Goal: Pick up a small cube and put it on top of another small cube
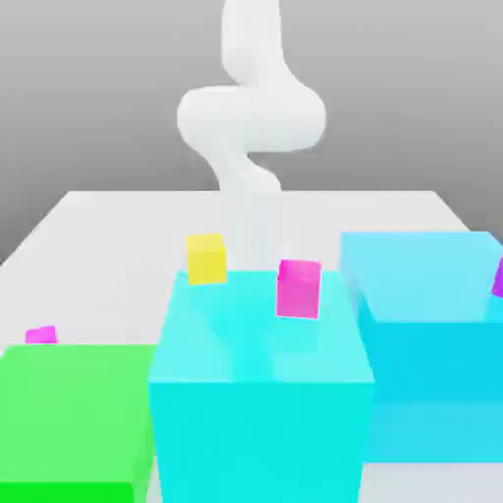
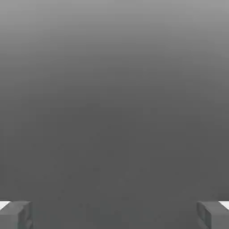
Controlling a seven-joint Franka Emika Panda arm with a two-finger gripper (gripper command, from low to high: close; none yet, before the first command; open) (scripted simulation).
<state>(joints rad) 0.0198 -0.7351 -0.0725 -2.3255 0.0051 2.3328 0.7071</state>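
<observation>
The gripper point(image 2: 114, 215) stands wide open and empty. In the exterior view, the tiny plain magenta-purple cube point(image 1: 41, 335) lies just beyond the big green block point(image 1: 74, 413), its lower part hidden; a purple object point(image 1: 499, 279) is cut off at the right edge

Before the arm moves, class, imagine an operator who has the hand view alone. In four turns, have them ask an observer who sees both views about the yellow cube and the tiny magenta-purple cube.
Operator: In my hand view the gripper stands open. Where is the yellow cube?
Observer: The yellow cube is on top of the middle cyan block, near its far edge, toward the exterior view's left.
Operator: And the tiny magenta-purple cube?
Observer: The tiny magenta-purple cube peeks out past the far edge of the green block, at the exterior view's left.
</observation>
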